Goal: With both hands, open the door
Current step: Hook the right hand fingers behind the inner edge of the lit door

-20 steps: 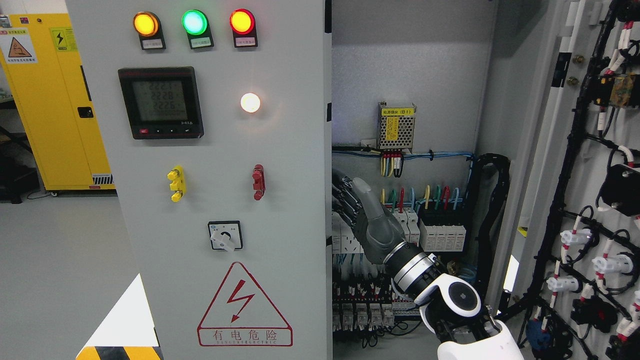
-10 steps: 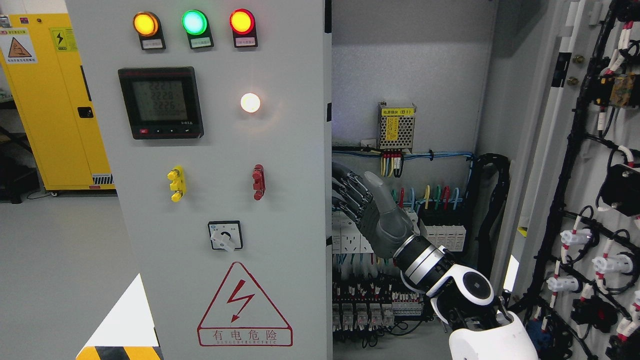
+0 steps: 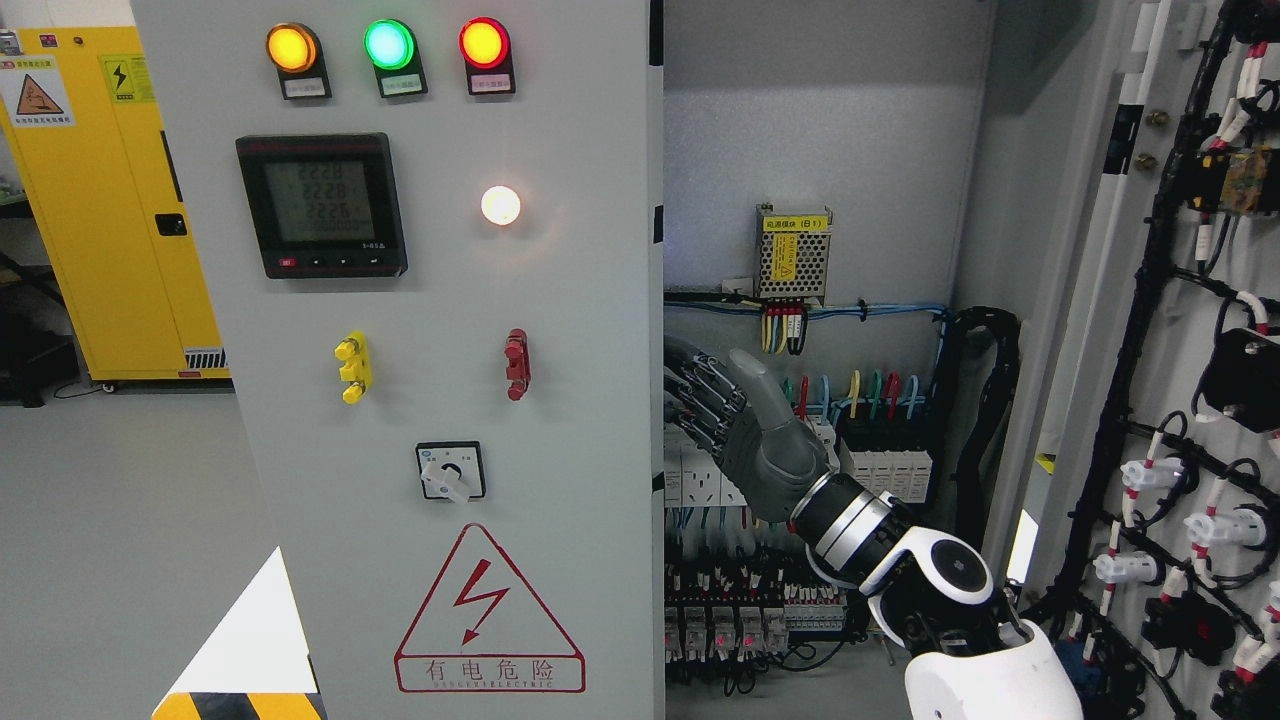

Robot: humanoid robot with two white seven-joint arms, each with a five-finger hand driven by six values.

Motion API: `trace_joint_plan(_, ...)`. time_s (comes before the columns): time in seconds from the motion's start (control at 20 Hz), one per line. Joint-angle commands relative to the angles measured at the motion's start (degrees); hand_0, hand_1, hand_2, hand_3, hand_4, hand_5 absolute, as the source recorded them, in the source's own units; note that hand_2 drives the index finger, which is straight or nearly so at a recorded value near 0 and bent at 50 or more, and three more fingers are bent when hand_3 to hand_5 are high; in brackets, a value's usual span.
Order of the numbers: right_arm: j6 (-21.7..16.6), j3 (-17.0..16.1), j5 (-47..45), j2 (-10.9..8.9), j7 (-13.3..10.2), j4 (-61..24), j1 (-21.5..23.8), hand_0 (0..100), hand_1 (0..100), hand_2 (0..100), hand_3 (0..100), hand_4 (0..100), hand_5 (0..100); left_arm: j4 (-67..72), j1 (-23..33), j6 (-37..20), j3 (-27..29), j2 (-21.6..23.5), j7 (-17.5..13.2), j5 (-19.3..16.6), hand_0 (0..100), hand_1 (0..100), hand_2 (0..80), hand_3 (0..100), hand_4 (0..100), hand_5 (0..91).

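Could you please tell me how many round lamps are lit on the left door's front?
4: amber lamp, green lamp and red lamp along the top; white lamp beside the meter.

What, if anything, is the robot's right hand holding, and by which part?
It cannot be told for certain: the right hand reaches toward the left door's inner edge, but the contact is hidden behind that edge.

The right hand (image 3: 745, 425) is grey with black jointed fingers (image 3: 705, 385). Behind it sit a silver-banded black wrist (image 3: 850, 522) and a white forearm (image 3: 990, 670).
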Motion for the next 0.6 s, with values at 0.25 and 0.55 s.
trace_joint_plan(0.25,1.45,-0.04,-1.16,0.71,2.86,0.88,-1.50,24,0,0,0,0,0,1.05,0.00,-0.03,0.00,-1.85,0.02,0.00,0,0,0.0,0,0,0.0)
trace_joint_plan(0.55,3.38,-0.21,-1.16,2.03,2.86,0.70,-1.95,24,0,0,0,0,0,1.05,0.00,-0.03,0.00,-1.93,0.02,0.00,0,0,0.0,0,0,0.0)
